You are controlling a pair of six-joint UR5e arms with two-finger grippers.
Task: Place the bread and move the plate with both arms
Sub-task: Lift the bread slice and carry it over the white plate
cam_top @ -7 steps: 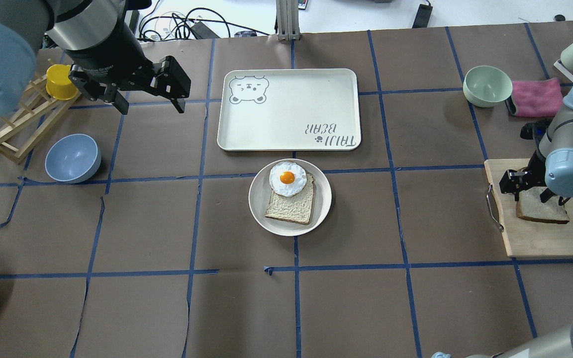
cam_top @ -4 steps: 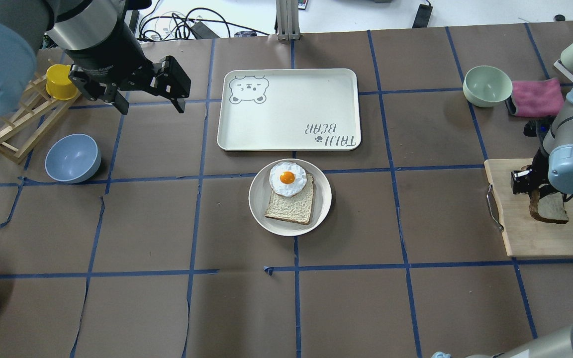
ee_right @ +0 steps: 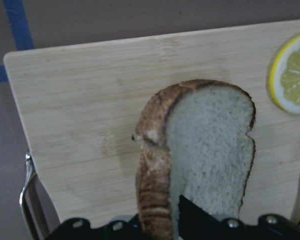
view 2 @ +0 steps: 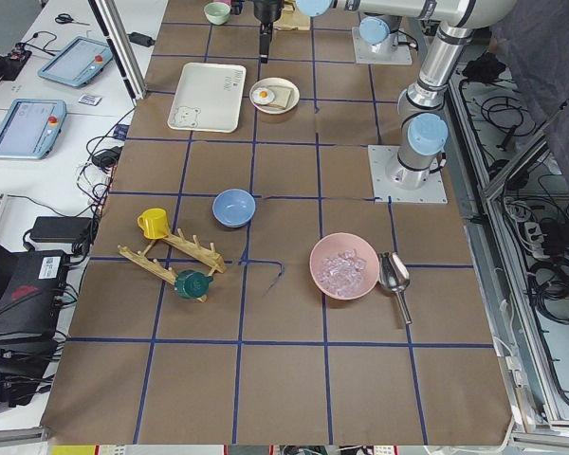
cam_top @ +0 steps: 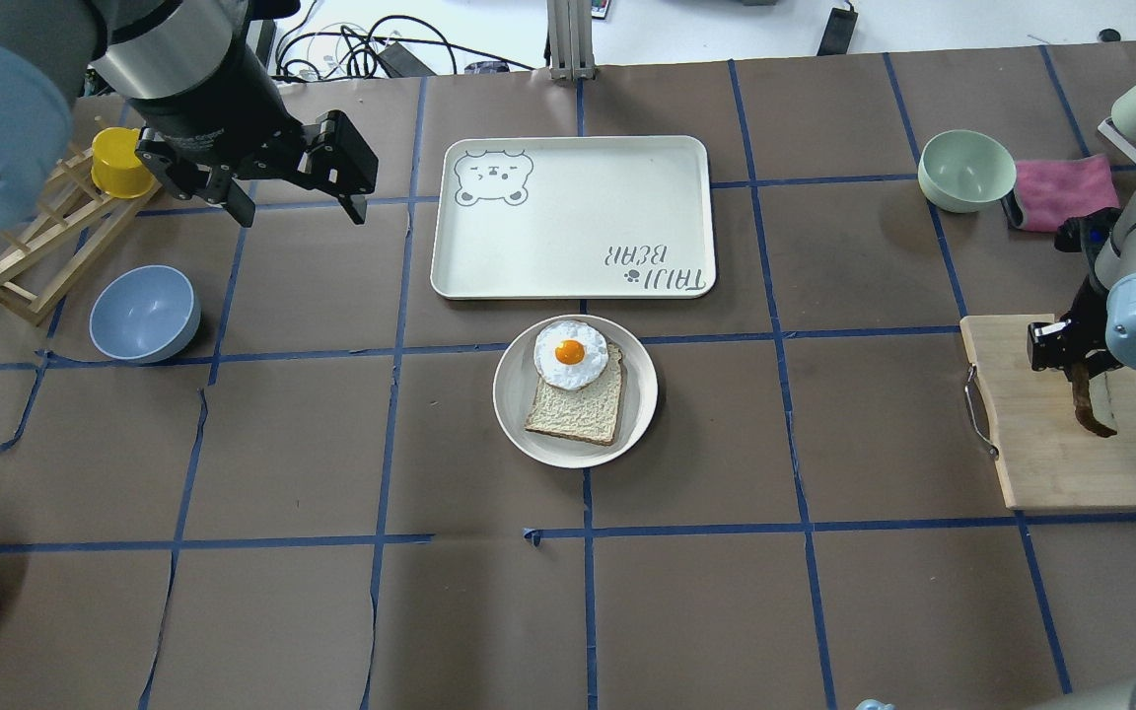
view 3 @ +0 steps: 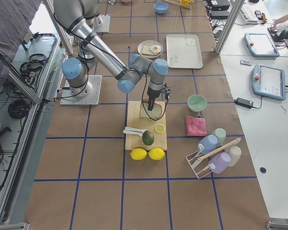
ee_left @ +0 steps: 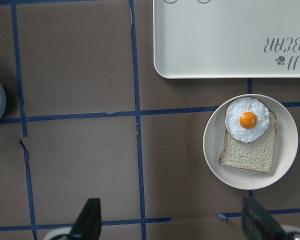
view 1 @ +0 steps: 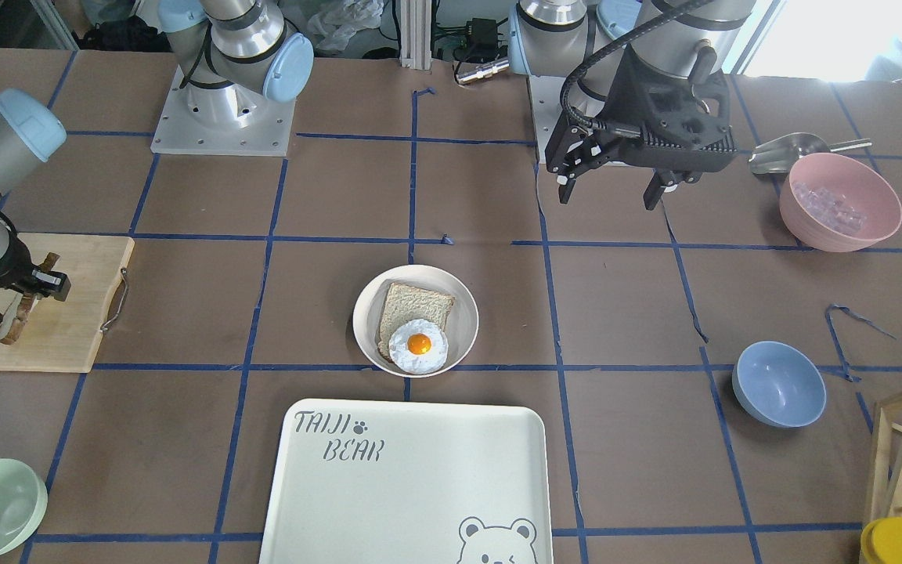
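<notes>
The bread [ee_right: 210,145], a dark-crusted slice, hangs on edge in my right gripper [ee_right: 180,220], just above the wooden cutting board [cam_top: 1041,463] at the table's right. In the overhead view the bread [cam_top: 1086,409] shows only as a thin dark edge below the right gripper [cam_top: 1081,380]. The cream plate [cam_top: 514,414] sits at the table's middle. It holds a smaller, paler slice [cam_top: 578,409] and a fried egg [cam_top: 570,353]. My left gripper [cam_top: 300,212] is open and empty, high over the back left, far from the plate [ee_left: 212,155].
The TAIJI BEAR tray [cam_top: 578,217] lies just behind the plate. A green bowl [cam_top: 965,170] and a pink cloth [cam_top: 1061,192] are behind the board. A blue bowl [cam_top: 144,314], a wooden rack [cam_top: 16,256] and a yellow cup [cam_top: 119,163] are at the left. A lemon slice [ee_right: 295,72] lies on the board.
My right gripper has raised the bread from lying flat on the cutting board to hanging on edge. The left arm has not moved.
</notes>
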